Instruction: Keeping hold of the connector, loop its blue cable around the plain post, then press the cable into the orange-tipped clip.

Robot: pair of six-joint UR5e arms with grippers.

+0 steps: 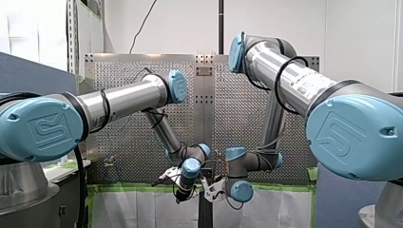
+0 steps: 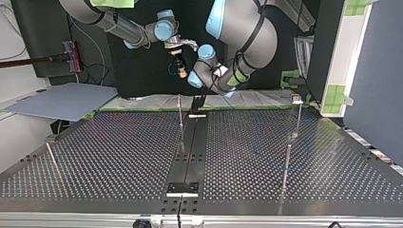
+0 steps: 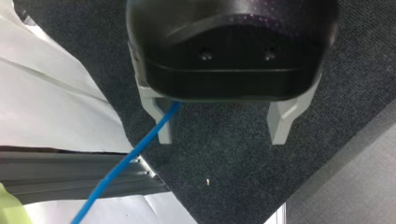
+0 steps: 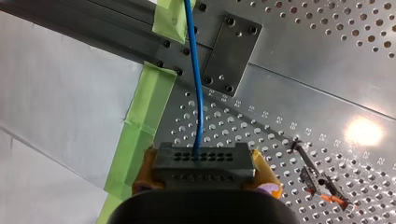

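So: connector [image 4: 203, 163] is clamped in my right end effector [image 4: 205, 173], with its blue cable [image 4: 196, 84] running ahead over the table [image 4: 327, 46].
Yellow pads [image 4: 264, 175] squeeze the dark, hole-dotted block from both sides. The cable passes a bolted metal plate [image 4: 231, 56] and green tape [image 4: 144, 116] at the table's edge. The orange-tipped clip [image 4: 322, 184] sits on shiny perforated sheet beside the end effector, apart from the cable. My left end effector [image 3: 222, 128] is spread wide, pale fingers [image 3: 280, 121] gripping nothing; the cable runs past one finger.
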